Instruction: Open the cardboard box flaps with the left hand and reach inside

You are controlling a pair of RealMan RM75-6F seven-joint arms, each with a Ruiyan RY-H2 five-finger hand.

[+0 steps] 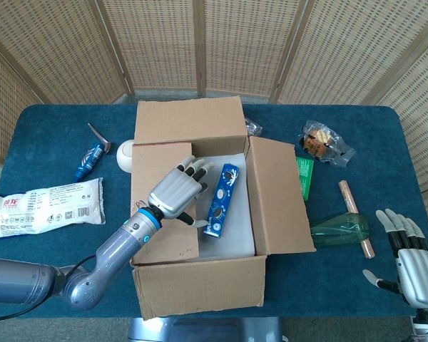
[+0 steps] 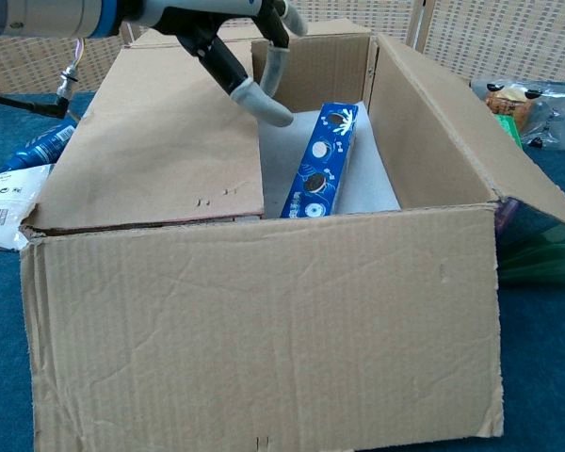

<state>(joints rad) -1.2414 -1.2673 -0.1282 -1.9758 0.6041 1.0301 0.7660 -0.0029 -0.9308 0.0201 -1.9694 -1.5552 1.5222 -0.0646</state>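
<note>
Hovering left robot hand (image 1: 175, 191), fingers spread, empty, over box (image 1: 200, 281) flap edge (image 1: 192, 153)

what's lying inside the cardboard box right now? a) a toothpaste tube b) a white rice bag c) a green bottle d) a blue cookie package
d: a blue cookie package lies on the white floor of the cardboard box, beside the left hand, which holds nothing; the green bottle lies on the table outside the box.
</note>
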